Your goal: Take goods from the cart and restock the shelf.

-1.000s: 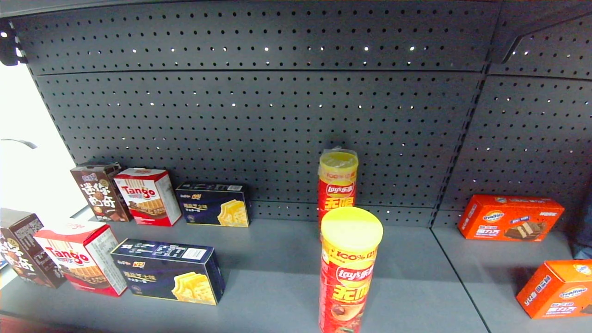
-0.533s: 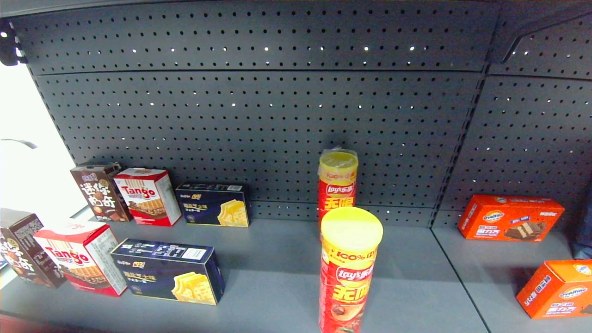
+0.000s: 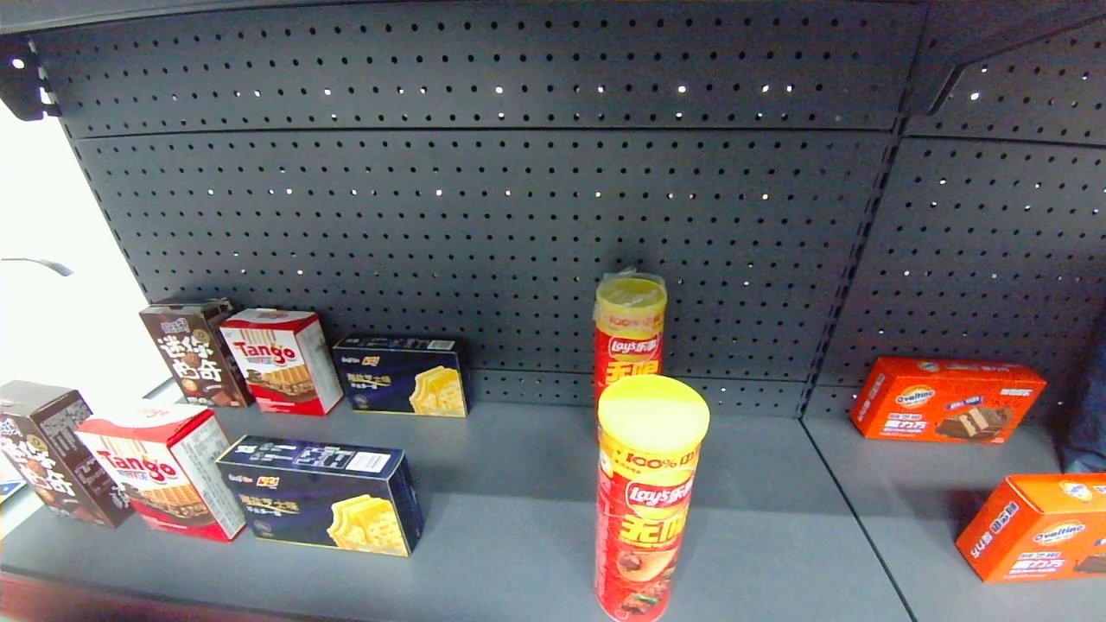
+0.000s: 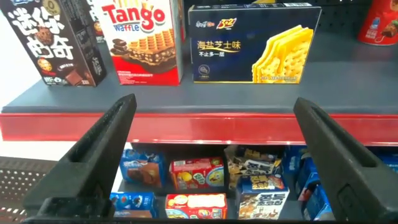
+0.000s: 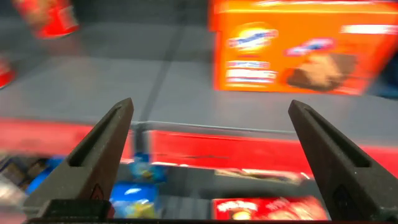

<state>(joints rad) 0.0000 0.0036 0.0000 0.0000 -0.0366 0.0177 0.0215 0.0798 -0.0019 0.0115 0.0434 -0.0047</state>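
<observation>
My head camera has shifted since a second ago: the whole picture sits a little differently and the foot of the front can now shows, but the goods themselves keep their places on the shelf.

My left gripper hangs just outside the shelf's red front edge, jaws spread wide with nothing between them. My right gripper is the same, jaws wide apart and empty, facing the front orange box.

The stock stands in two rows. On my left, the front row has a brown box, a red-and-white wafer box and a dark blue cracker box, close together near the front edge. Behind them, against the pegboard back, stand a second brown box, a second wafer box and a second blue box.

The front can stands upright near the edge, with the rear can upright right behind it at the pegboard.

Past the seam on my right, one orange box lies at the back and another near the front.

Open shelf lies between the blue boxes and the cans, between the two rows on the left, and between the cans and the orange boxes.

Below the red edge, a lower shelf holds packed boxes.
</observation>
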